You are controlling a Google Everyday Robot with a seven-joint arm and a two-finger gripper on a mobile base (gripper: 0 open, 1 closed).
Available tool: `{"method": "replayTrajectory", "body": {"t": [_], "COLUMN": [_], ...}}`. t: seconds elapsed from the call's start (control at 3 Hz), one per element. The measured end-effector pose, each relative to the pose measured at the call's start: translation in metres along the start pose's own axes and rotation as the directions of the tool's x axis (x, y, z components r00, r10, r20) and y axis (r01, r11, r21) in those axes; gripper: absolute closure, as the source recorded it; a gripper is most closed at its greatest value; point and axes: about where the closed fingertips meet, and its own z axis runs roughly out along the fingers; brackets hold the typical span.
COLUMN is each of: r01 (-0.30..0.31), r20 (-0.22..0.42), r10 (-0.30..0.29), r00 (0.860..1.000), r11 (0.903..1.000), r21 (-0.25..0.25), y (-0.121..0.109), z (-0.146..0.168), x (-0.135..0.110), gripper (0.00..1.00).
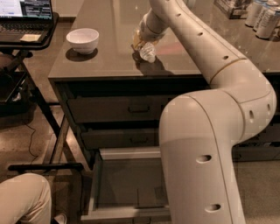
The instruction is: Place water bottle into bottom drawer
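Observation:
The water bottle (148, 52), small, clear and ribbed, lies tilted on the dark countertop (109, 57) near its front edge. My gripper (141, 45) is right at the bottle's upper left end, reaching down from the white arm (210, 48) that crosses the right of the view. The bottle casts a shadow on the counter just in front of it. The bottom drawer (127, 183) stands pulled open below the counter, with pale sides and a dark flat floor with nothing lying in it. My arm's large lower link (201, 166) hides its right part.
A white bowl (82, 40) stands on the counter's left. Several cans (262, 17) are grouped at the far right. Two shut handled drawers (131, 109) are above the open one. A laptop (26, 13) sits on a stand at left. A person's knee (22, 197) is at bottom left.

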Motion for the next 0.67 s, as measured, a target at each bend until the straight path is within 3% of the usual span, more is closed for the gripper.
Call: {"method": "replayTrajectory", "body": {"t": [0.33, 0.67], "r01": [0.0, 0.02], "r20": [0.0, 0.046], "r10": [0.0, -0.019], "r00": [1.0, 0.999], "r11": [1.0, 0.9995], "r21": [0.0, -0.024], "y": [-0.001, -0.005], "z": [0.003, -0.017], "x": [0.003, 0.001], "gripper": [1.0, 1.0]}}
